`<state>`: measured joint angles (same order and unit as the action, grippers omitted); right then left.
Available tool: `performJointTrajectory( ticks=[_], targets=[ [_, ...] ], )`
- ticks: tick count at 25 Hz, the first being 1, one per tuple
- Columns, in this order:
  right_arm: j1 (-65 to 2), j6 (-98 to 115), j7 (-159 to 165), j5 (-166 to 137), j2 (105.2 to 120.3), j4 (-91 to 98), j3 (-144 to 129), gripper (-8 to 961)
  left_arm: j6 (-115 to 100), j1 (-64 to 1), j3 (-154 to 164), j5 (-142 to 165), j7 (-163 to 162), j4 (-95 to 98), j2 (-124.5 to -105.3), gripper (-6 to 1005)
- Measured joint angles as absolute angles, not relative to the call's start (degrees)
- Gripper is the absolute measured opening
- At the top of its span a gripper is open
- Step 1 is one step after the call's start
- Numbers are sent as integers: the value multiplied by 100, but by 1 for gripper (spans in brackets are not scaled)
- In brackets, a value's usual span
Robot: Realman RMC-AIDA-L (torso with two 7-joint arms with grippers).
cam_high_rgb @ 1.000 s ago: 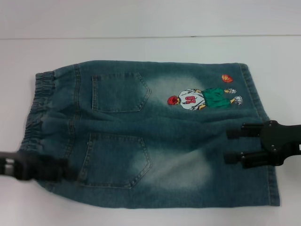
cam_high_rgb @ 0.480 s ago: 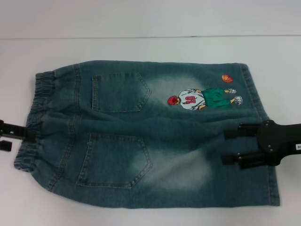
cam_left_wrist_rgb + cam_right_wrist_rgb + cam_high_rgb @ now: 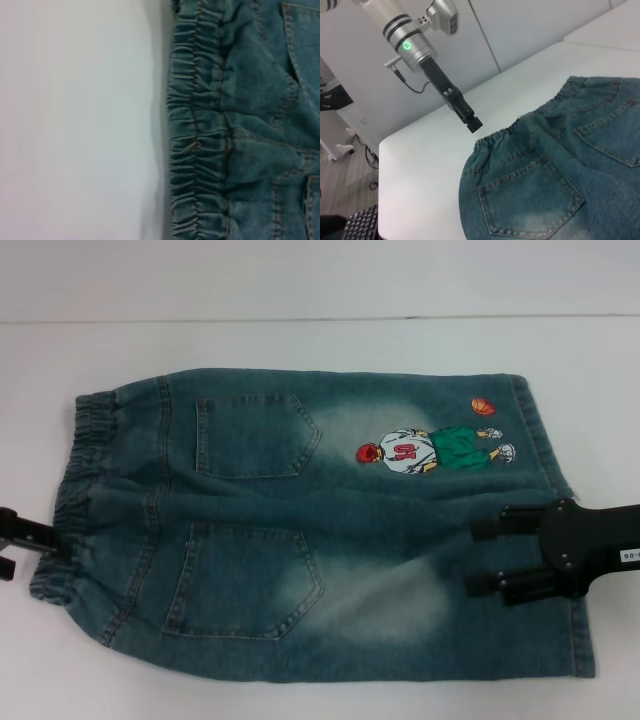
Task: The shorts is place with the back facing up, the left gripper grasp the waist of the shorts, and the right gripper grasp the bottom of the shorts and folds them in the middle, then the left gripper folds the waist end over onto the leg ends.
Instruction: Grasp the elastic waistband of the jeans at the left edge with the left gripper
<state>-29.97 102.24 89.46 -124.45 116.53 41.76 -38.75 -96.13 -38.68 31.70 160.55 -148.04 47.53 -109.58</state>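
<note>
The shorts [image 3: 320, 525] lay flat, back up, on the white bench [image 3: 300, 340]. The left pincer [image 3: 8, 543] hovered at the waist [image 3: 75, 495], fingers apart; the right pincer [image 3: 488, 558] hung spread above the leg ends [image 3: 570, 570].

You're looking at a plain white desk [image 3: 300, 340] backed by a pale panelled wall [image 3: 530, 30]. Beyond the desk's corner you see grey wood-look floor [image 3: 345, 192] and a dark keyboard [image 3: 360, 225].
</note>
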Motion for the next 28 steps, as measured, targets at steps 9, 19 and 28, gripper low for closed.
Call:
performJointTrajectory(
  ticks=[9, 19, 28],
  targets=[
    [-3008, 10141, 8933, -12445, 11654, 4175, -3949, 911, -9241, -3881, 3235, 16202, -14833, 4371, -10988, 868],
    [-3007, 10086, 8929, -12445, 11663, 4166, -3990, 912, -9182, -3896, 3312, 16210, -14839, 4352, -11061, 862],
    [-3008, 10087, 8929, -12445, 11663, 4166, -3988, 911, -9230, -3943, 3314, 16175, -14843, 4350, -11104, 855]
  ],
)
